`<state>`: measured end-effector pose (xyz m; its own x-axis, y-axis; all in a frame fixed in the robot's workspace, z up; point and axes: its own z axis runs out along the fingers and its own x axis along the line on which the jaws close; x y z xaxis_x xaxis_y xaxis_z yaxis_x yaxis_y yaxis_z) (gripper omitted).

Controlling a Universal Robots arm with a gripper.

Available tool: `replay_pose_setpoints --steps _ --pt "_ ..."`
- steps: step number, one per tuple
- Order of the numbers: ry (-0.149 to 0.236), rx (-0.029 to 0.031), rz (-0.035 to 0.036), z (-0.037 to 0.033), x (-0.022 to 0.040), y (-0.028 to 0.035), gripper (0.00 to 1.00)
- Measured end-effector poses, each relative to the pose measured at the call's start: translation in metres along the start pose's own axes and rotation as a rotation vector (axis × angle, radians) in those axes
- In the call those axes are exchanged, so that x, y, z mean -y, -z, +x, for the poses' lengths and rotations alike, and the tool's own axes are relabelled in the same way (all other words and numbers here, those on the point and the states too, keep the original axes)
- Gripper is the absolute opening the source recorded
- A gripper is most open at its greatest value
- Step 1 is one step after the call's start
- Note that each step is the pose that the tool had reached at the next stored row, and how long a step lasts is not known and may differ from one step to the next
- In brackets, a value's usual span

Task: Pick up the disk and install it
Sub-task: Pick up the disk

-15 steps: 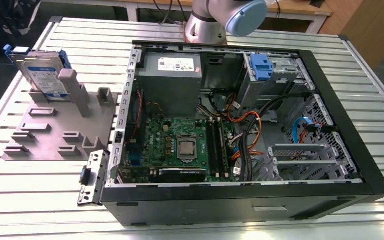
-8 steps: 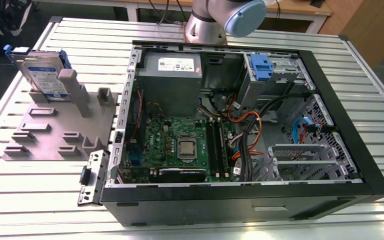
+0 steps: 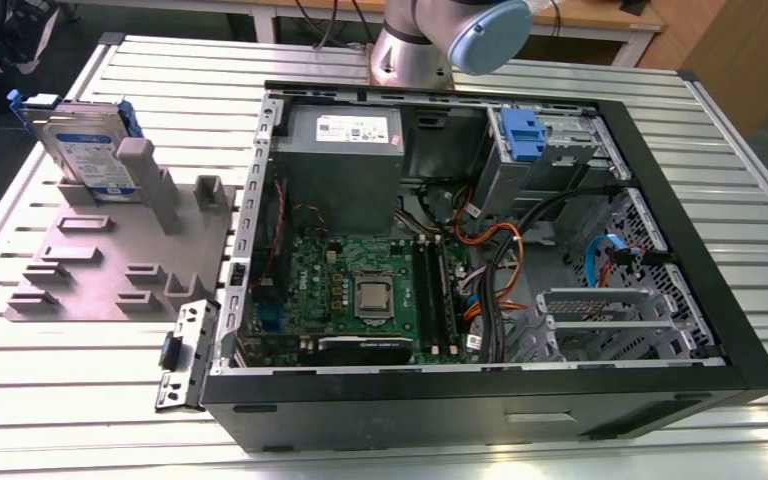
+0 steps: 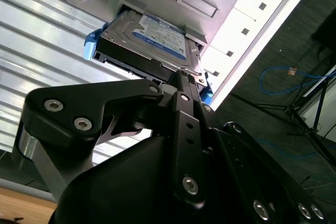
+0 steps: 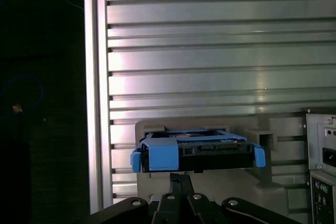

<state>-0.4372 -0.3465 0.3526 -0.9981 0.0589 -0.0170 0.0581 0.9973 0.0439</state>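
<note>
disk (image 3: 88,150) upright in holder (image 3: 104,272), case (image 3: 464,402) beside it

Colours you're looking at:
Your disk (image 3: 88,150) is silver, white-and-blue label, bright blue frame; table (image 3: 744,180) ribbed silver; case (image 3: 491,400) black; motherboard (image 3: 357,280) green.

Looks like a robotics lab or workshop: slotted aluminium bench (image 3: 91,400) ahead of the claw (image 5: 181,179), grey fixture plate (image 3: 91,285), opened computer tower (image 3: 491,410) to one side, blue cable (image 4: 283,68) on dark floor (image 4: 262,124) beyond.
</note>
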Motion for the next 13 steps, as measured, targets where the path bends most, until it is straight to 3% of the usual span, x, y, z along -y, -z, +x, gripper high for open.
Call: replay_pose_setpoints --steps 13 --pt "0.017 -0.0007 -0.0003 0.0 0.0 -0.0001 0.11"
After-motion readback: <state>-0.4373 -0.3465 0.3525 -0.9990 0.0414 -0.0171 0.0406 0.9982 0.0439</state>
